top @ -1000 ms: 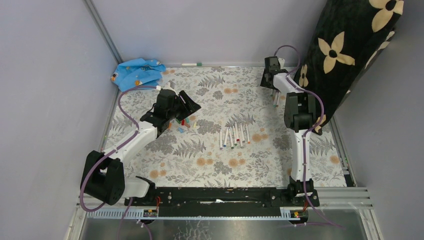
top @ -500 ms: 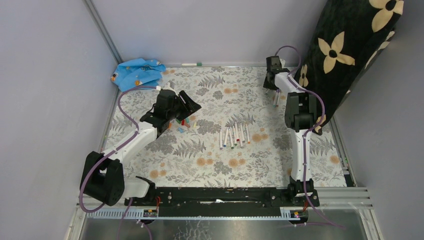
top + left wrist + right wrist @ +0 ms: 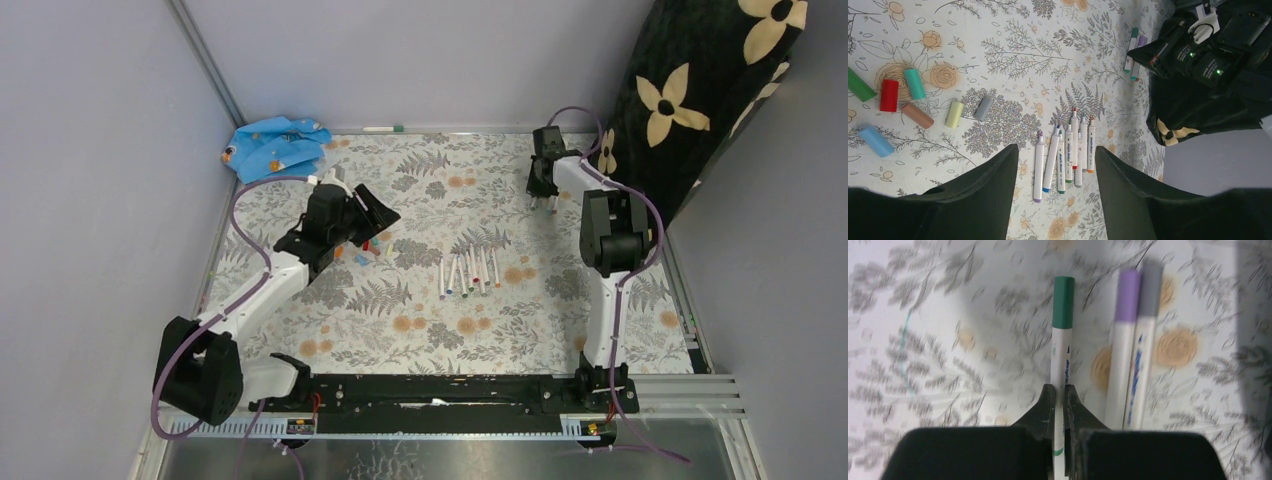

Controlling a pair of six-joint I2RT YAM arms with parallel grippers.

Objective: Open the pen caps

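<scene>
Right wrist view: at the floral table's (image 3: 948,315) far right, the right gripper (image 3: 1058,394) pinches the white barrel of a green-capped pen (image 3: 1060,355). It looks light, stiff and slick. The left gripper (image 3: 1053,155), parted and empty, should grasp the green cap (image 3: 1063,302).

Both arms (image 3: 270,285) extended; left pincer (image 3: 1055,152) jaws apart, hovering; right pincer (image 3: 1059,395) clamped tight, pointing down.

Top camera looks down from behind; nearer wrist cameras share the green-capped pen (image 3: 1062,342).
</scene>
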